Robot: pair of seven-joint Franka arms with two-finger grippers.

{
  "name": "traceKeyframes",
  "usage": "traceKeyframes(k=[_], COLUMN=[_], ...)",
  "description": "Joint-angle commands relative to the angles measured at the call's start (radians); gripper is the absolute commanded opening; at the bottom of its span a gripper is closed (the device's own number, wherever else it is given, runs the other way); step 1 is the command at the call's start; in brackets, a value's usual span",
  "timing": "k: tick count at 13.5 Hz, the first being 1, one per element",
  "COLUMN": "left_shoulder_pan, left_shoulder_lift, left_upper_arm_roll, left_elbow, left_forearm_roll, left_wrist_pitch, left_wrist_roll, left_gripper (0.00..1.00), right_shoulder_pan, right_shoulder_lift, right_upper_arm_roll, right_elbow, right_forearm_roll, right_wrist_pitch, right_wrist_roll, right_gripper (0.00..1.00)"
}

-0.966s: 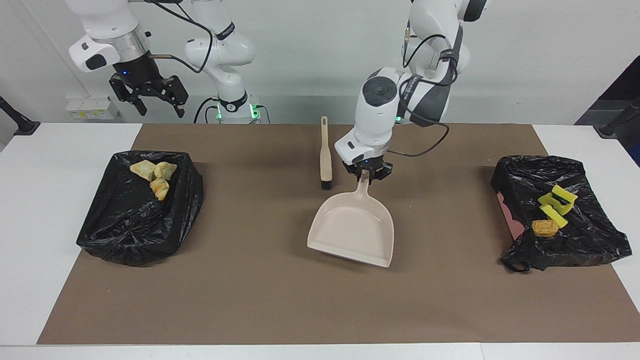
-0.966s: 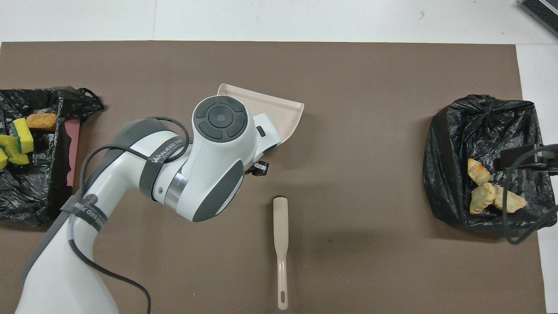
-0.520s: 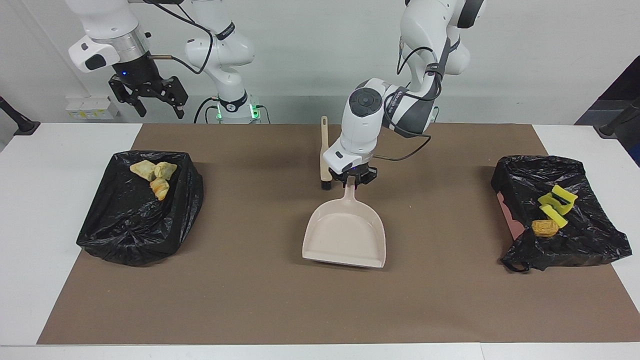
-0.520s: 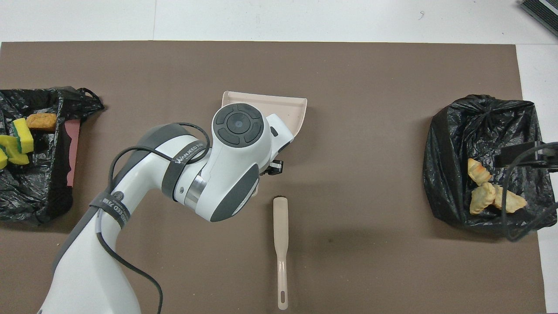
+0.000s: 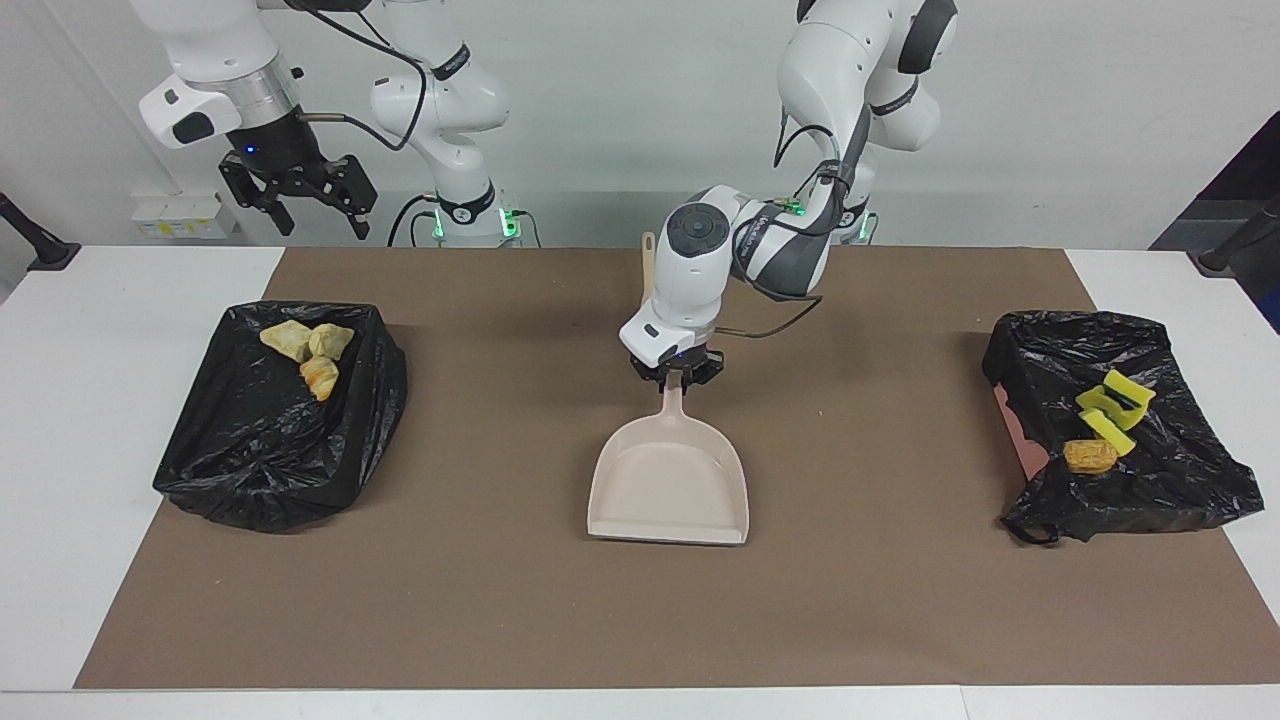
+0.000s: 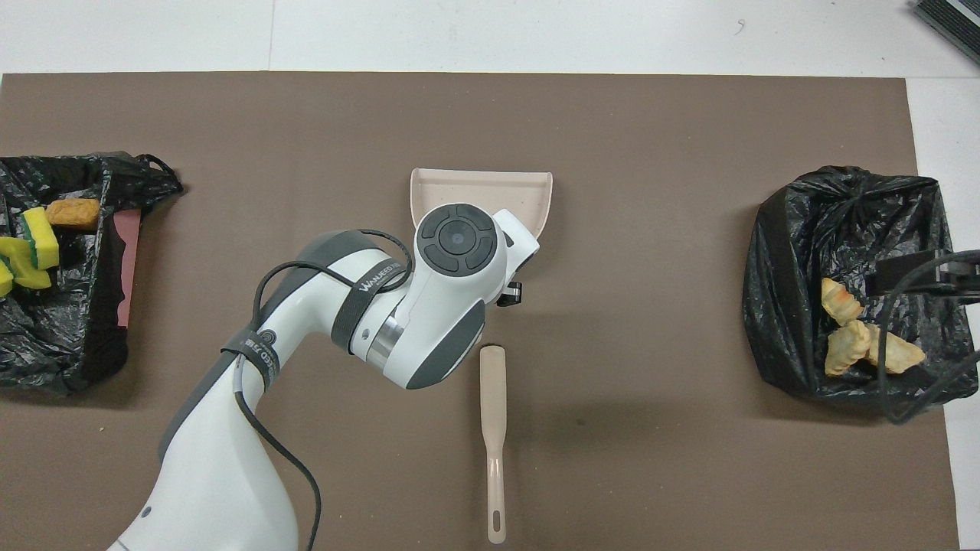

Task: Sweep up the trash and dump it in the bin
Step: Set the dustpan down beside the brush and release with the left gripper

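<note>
Jaws of the left gripper pinch the dustpan over the brown mat; right gripper's spread.

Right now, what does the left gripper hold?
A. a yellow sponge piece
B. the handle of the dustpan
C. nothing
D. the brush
B: the left gripper is shut on the handle of the dustpan; the brush lies apart on the mat.
</note>
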Motion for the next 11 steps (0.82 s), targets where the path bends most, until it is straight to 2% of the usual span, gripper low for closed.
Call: traceKeyframes(k=[1,5,9,11], left_shoulder_pan=[-0.014,0.022,0.153,0.231], left_shoulder_lift=[-0.009,-0.061,-0.115,-0.142], left_upper_arm_roll=[0.015,0.034,0.041,0.041], left_elbow=[0.005,0.005,0.018,0.017], left_forearm_roll=[0.001,0.001,0.009,0.007], left_wrist_pitch=[-0.016,-0.039,-0.064,-0.076], left_wrist_roll=[-0.045,-0.049,0.068,0.168], left_gripper=[0.99,1.0,1.0,1.0], right_shoulder_pan=[-0.008,-0.054,-0.055,-0.052], right_shoulder_lift=[-0.055,-0.049,-0.028,0.01], right_upper_arm_roll=[-0.003,-0.004,-0.006,-0.001], right_elbow=[-0.079,-0.082,-0.067,-0.006], right_forearm_roll=[-0.001,-0.001,-0.001,0.002], right_wrist_pitch=[0.019,0.027,0.083,0.065], right_wrist_roll=[-0.052,-0.06,-0.066,-0.065], right_gripper=[1.0,1.0,1.0,1.0])
